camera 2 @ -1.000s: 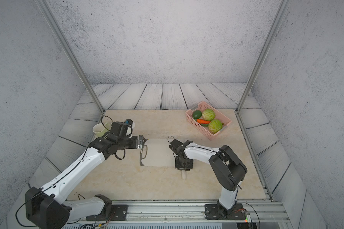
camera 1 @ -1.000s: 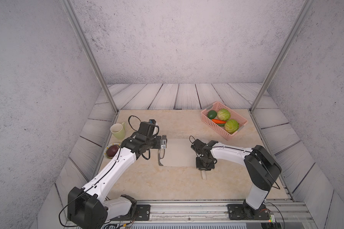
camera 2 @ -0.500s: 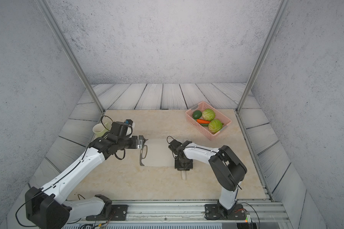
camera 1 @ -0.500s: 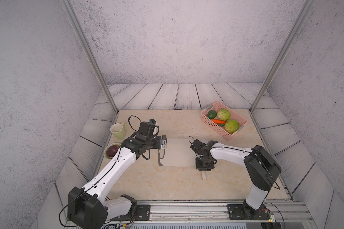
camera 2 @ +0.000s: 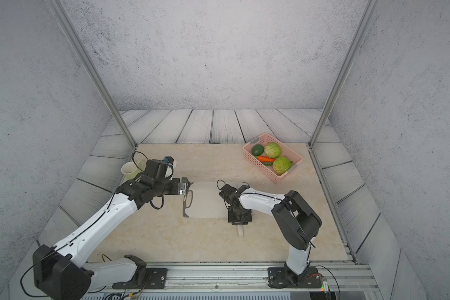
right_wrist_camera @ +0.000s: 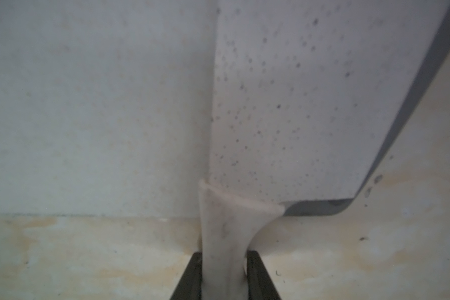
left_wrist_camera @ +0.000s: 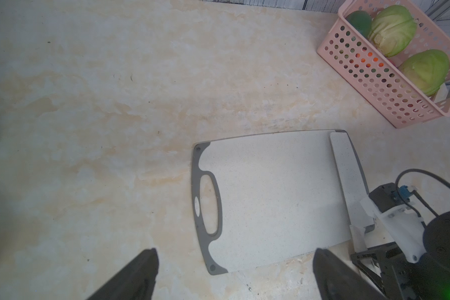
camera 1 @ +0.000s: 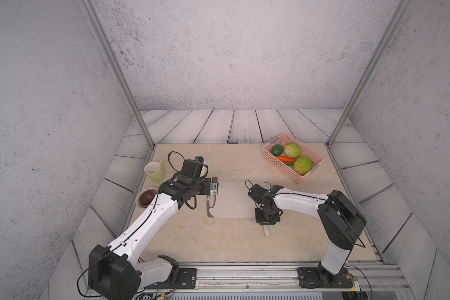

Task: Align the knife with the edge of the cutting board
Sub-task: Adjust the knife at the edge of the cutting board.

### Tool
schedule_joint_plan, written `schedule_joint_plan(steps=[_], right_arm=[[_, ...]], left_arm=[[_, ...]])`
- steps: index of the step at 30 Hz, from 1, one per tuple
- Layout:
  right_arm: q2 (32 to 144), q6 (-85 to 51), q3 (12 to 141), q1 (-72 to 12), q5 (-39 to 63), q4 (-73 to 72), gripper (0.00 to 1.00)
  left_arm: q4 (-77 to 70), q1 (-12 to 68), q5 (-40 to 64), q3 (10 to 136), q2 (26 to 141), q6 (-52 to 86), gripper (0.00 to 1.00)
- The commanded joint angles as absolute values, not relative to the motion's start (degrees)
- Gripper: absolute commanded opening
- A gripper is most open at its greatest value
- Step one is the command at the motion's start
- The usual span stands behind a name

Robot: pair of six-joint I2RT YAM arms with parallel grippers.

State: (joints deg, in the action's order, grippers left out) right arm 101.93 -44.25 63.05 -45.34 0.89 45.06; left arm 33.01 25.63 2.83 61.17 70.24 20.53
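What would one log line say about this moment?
pale cream cleaver-like knife: flat along grey end trim of off-white plastic cutting board | right gripper: shut on knife handle | left gripper: open above board's slot end

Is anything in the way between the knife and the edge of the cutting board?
No, nothing I can see. The knife already lies flat on the cutting board, right along its grey end. The right gripper holds its handle.

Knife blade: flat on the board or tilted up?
Flat. The knife lies on the cutting board along its grey end trim, handle overhanging, pinched by the right gripper.
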Motion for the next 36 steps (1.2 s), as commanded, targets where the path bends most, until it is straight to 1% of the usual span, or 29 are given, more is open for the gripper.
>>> schedule_joint_plan(steps=[1, 3, 6, 10, 17, 20, 26, 36], right_arm=[[102.74, -43.49, 63.89, -45.86, -0.09, 46.49, 0.34], [102.74, -43.61, 63.96, -45.93, -0.25, 46.83, 0.40], [102.68, -43.77, 63.90, -45.82, -0.02, 46.89, 0.43], [102.25, -43.86, 63.35, -46.01, 0.54, 46.57, 0.45], [101.39, -44.29, 62.16, -46.37, 1.40, 45.79, 0.45], [101.17, -44.47, 62.08, -46.65, 1.17, 46.00, 0.43], [101.07, -44.47, 62.59, -46.67, 0.32, 46.87, 0.35], [101.42, -44.48, 63.43, -46.69, -0.39, 47.39, 0.27]], left_arm=[[33.70, 26.03, 2.46, 62.58, 70.61, 20.03, 0.98], [33.69, 26.02, 2.46, 62.52, 70.64, 19.99, 0.98], [33.71, 26.10, 2.46, 62.55, 70.69, 19.99, 0.98], [33.69, 26.10, 2.37, 62.55, 70.67, 19.95, 0.98], [33.83, 26.23, 2.21, 62.58, 70.69, 19.95, 0.98], [33.81, 26.41, 2.11, 62.64, 70.67, 19.92, 0.98], [33.84, 26.76, 1.72, 62.63, 70.67, 19.86, 0.98], [34.10, 27.16, 1.20, 62.60, 70.75, 19.68, 0.98]])
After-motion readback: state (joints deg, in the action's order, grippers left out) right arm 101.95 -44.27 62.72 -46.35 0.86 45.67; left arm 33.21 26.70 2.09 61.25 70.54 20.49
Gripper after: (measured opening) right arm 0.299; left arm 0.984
